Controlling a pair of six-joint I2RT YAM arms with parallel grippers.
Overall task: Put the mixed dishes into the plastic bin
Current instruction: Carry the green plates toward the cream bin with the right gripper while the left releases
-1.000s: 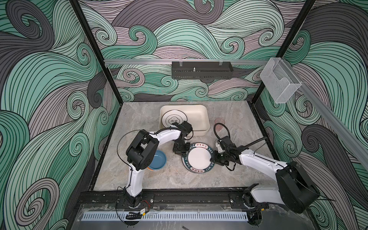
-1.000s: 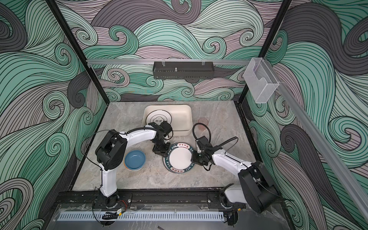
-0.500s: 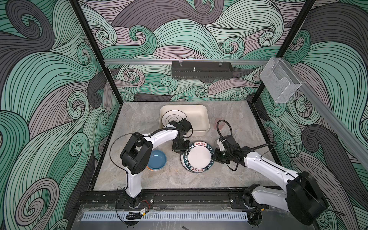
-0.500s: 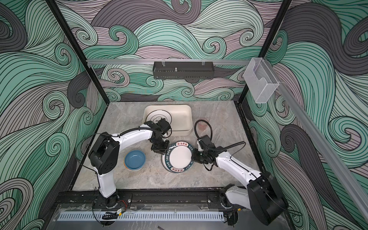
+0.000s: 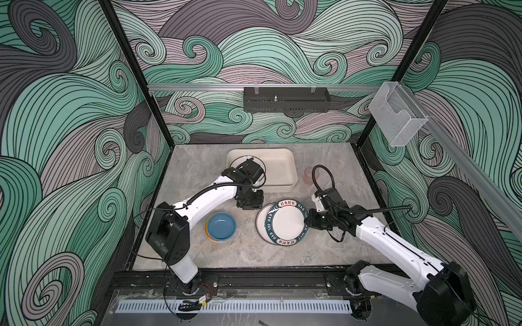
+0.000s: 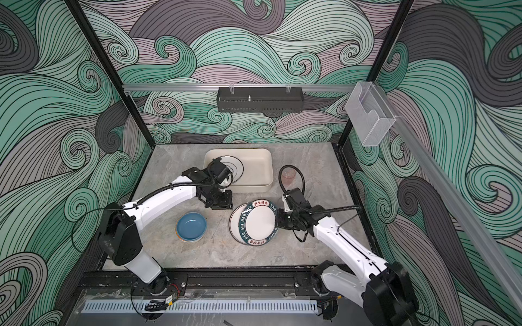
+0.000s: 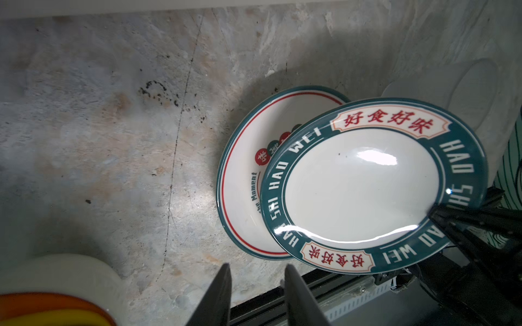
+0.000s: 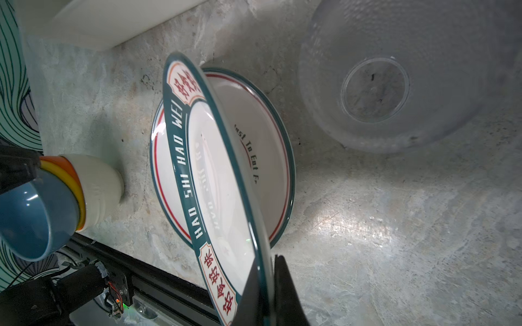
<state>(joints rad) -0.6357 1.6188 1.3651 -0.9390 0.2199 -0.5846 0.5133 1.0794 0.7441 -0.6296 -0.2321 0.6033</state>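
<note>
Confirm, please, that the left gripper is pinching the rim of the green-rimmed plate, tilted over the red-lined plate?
No: the right gripper pinches the rim of the green-rimmed plate, tilted over the red-lined plate, as the right wrist view shows. The left gripper is open, empty.

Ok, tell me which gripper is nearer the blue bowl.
Left. The left gripper hangs just behind the blue bowl; the right gripper is farther, clamped on the lettered plate.
</note>
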